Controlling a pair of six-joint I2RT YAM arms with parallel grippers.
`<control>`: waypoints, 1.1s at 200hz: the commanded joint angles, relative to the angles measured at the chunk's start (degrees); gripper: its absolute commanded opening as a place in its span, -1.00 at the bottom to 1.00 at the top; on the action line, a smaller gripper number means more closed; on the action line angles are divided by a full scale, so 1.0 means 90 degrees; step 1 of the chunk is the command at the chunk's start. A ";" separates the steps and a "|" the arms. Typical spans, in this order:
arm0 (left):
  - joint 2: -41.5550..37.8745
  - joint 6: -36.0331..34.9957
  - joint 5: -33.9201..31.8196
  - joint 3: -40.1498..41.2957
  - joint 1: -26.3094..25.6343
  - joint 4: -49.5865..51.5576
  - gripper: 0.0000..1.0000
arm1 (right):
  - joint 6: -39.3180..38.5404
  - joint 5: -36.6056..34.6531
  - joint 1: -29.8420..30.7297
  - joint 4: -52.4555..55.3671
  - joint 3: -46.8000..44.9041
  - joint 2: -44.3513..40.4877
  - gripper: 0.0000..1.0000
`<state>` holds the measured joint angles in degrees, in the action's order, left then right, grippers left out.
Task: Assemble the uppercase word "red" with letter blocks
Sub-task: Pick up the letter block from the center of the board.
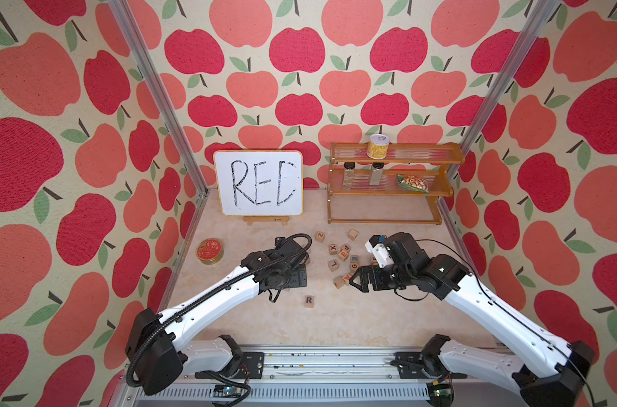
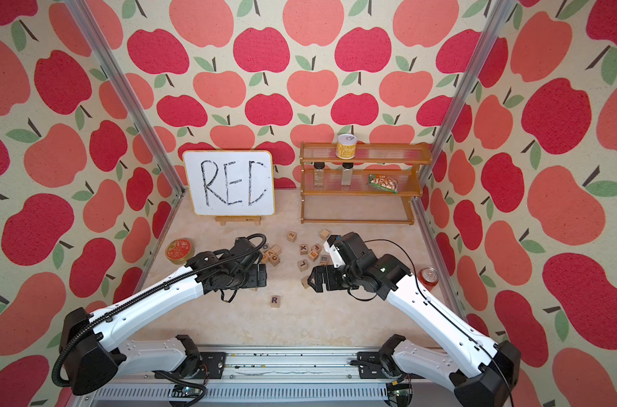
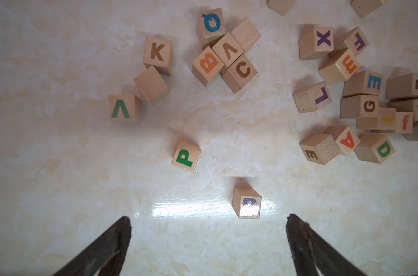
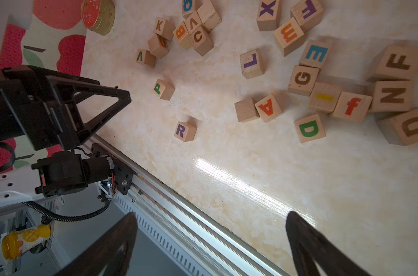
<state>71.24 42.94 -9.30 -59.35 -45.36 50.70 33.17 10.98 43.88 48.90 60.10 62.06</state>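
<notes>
Desk (image 1: 370,324): marbled top, with a whiteboard (image 1: 258,183) propped at its back edge.
Left gripper (image 3: 208,218): jaws spread wide, nothing between them, above the desk.
Right gripper (image 4: 210,215): jaws spread wide, empty, beside the block scatter.
Purple R block (image 4: 184,131): stands alone toward the front edge, about midway along it, clear of both grippers.
Teal E block (image 4: 315,53) and green D block (image 4: 309,127): apart from each other in the scatter right of centre. The E is just beside a G block (image 4: 303,80).

R block (image 1: 309,301) alone in front of scattered blocks (image 1: 333,264), whiteboard (image 1: 258,183) behind left, shelf (image 1: 423,154) behind right
</notes>
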 commanded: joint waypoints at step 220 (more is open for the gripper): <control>-0.0110 -0.3054 0.2429 -0.0727 0.0783 -0.0919 0.99 | -0.0385 -0.1406 -0.1021 0.0822 0.2310 0.3744 0.98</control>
<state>71.99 18.46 9.82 -67.02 -38.50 46.87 30.87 0.71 35.53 55.18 78.81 93.38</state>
